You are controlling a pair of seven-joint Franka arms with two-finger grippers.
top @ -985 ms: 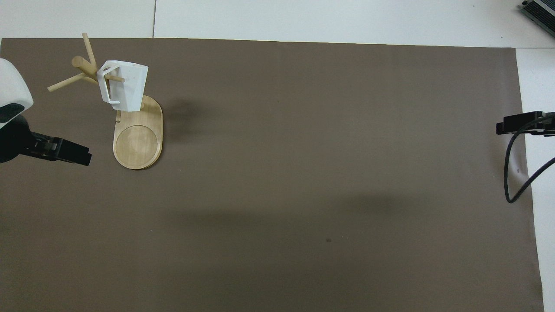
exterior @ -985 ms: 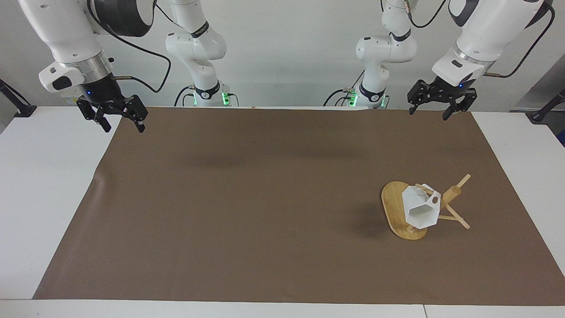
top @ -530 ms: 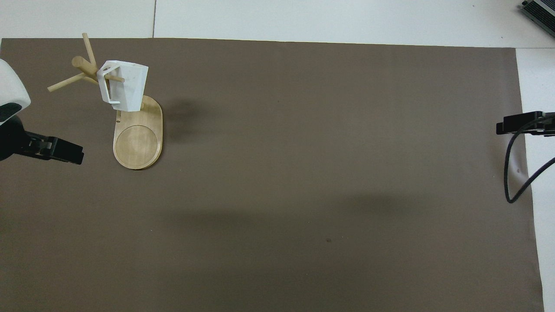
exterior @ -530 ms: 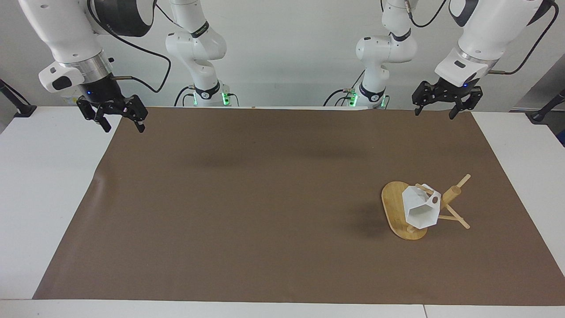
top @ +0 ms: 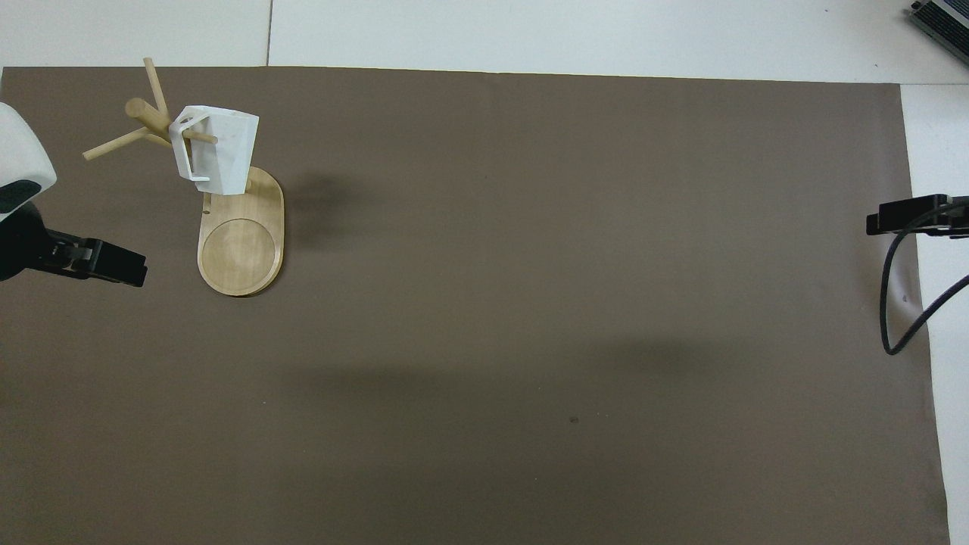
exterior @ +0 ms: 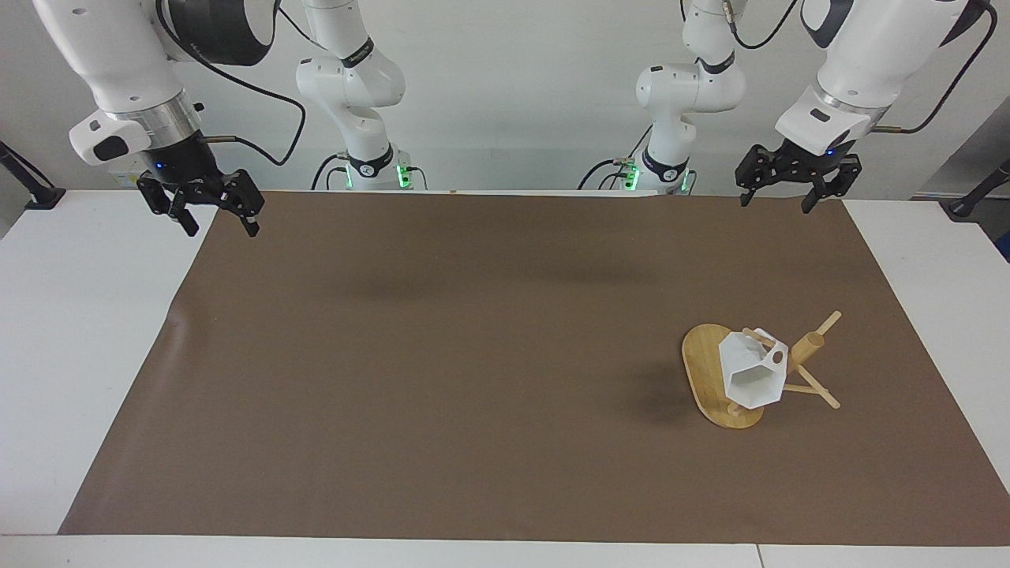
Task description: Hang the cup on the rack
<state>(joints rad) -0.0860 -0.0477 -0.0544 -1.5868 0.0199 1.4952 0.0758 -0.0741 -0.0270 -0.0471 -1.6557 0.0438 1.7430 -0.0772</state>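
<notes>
The white faceted cup (exterior: 753, 371) (top: 216, 151) hangs by its handle on a peg of the bamboo rack (exterior: 706, 367) (top: 241, 246), which stands on the brown mat toward the left arm's end of the table. My left gripper (exterior: 791, 196) (top: 113, 265) is open and empty, raised over the mat at the left arm's end, well apart from the rack. My right gripper (exterior: 213, 221) (top: 905, 216) is open and empty, raised over the mat's corner at the right arm's end, where it waits.
A brown mat (exterior: 473, 355) covers most of the white table (exterior: 87, 331). A black cable (top: 901, 303) loops by the right gripper. A dark device corner (top: 942, 19) lies at the table's farthest edge, at the right arm's end.
My left gripper has barely moved. The cup, the rack and the right arm have not moved.
</notes>
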